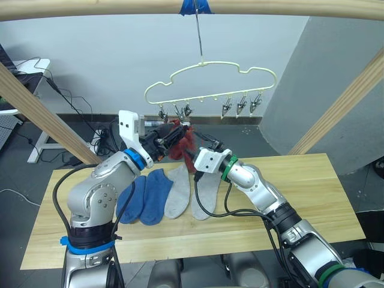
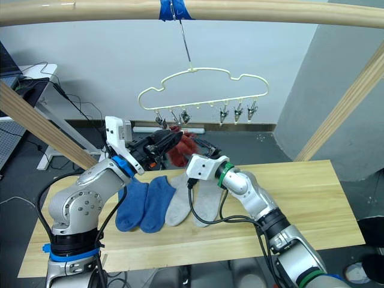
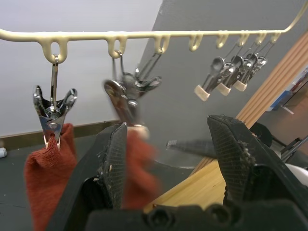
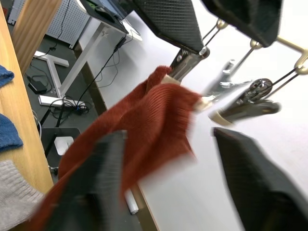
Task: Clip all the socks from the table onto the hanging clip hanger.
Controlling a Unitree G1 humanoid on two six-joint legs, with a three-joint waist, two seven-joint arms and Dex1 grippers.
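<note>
Hanging from a hook under the taped beam (image 1: 120, 8), the hanger (image 1: 210, 81) carries six silver clips (image 1: 241, 105) along its bar. One red sock (image 3: 45, 168) already dangles from the end clip (image 3: 54, 108) on the robot's left, gripped at its cuff. A second red sock (image 4: 144, 125) is bunched just below the next clip (image 3: 122, 98), its cuff touching that clip's tip; whether the clip bites it I cannot tell.

Both arms meet at that spot. The left end effector (image 3: 166, 144) has its fingers (image 3: 115, 163) spread wide, one on each side of the second clip, with the red fabric against the inner face of one finger. The right end effector (image 4: 168, 168) is also wide, its fingers either side of the hanging red fabric, holding nothing firmly that I can see.

Four socks lie on the surface (image 1: 312, 192) near its far edge, side by side and touching: two blue socks (image 1: 147, 195) toward the left end, two grey socks (image 1: 179, 191) beside them toward the middle. Cables trail across the floor beyond the far edge.
</note>
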